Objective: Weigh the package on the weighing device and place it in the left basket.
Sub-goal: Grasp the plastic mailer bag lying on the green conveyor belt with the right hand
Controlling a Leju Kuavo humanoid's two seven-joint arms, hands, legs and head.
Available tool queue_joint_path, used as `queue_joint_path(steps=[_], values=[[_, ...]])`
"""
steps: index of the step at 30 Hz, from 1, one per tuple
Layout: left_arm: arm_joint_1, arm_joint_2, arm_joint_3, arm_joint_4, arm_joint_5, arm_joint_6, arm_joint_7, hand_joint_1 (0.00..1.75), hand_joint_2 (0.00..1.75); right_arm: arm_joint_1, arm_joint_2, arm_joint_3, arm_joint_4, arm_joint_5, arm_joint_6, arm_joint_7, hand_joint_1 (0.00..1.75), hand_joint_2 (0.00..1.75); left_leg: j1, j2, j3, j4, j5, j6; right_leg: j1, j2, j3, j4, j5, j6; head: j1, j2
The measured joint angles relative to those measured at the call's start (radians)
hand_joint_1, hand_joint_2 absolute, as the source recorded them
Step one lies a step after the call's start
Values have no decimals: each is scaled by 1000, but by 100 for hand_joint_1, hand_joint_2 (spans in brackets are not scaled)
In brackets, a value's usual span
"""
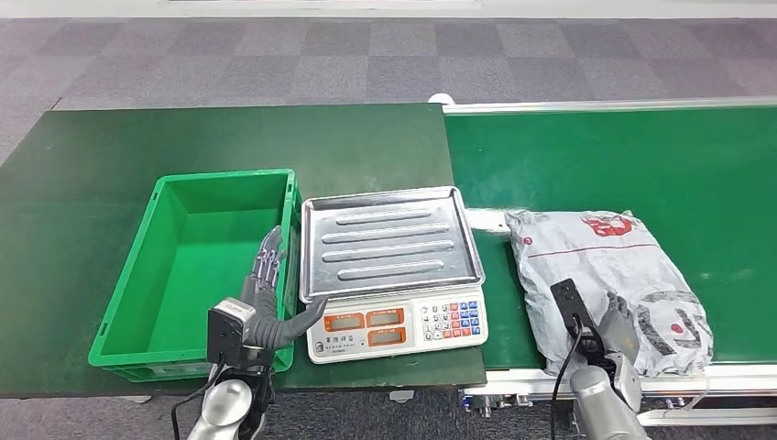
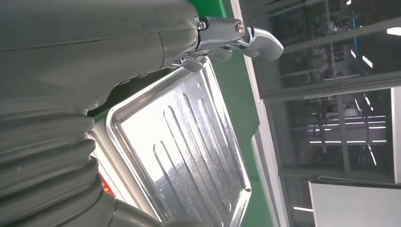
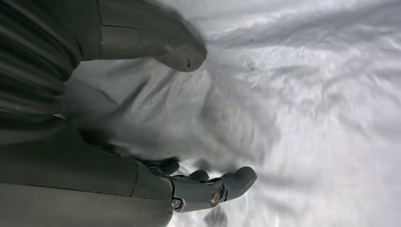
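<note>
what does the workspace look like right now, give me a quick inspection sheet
surface: dark green table on the left, green conveyor belt on the right
job's things: grey package lies flat on the belt, not yet weighed; scale with its steel tray bare; green basket left of the scale holds nothing
clutter: nothing seen
hands: left hand open, fingers apart, at the basket's right wall beside the tray; right hand open over the package's near end, holding nothing
cables: black cable along the right wrist, another by the left wrist
surroundings: grey carpet tiles beyond the table
</note>
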Motion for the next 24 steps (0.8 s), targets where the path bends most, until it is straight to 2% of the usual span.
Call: queue_joint_path(steps=[2,9,12,17,21,24], values=[[1,0,-1,-5,0,-1,4,0,175,-17,-2,2,45,22,41,40,0,175,0,0,1,0,0,0,1,0,1,0,0,0,0,0],[1,1,-3,-20,0,-2,12,0,175,-52,-2,23,138,78,137,105,0,175,1,2,10,0,-2,1,2,1,9,-2,-2,0,0,0],[2,1,-3,-24,0,-5,19,0,175,-61,1,33,157,97,173,115,0,175,3,2,16,0,-4,2,4,1,17,-4,-3,0,0,0],[2,2,-4,-27,-2,-8,21,0,175,-64,9,44,176,101,178,107,0,175,5,4,27,0,-7,2,5,2,28,-6,-4,0,0,0],[3,2,-4,-32,-3,-8,21,0,175,-62,16,47,178,98,161,75,175,175,5,5,33,0,-10,2,6,3,34,-6,-6,1,0,0],[10,1,-4,-41,-12,-10,21,0,175,-33,32,47,154,74,54,-59,175,175,5,4,32,1,-10,2,5,3,35,-6,-6,1,0,0]])
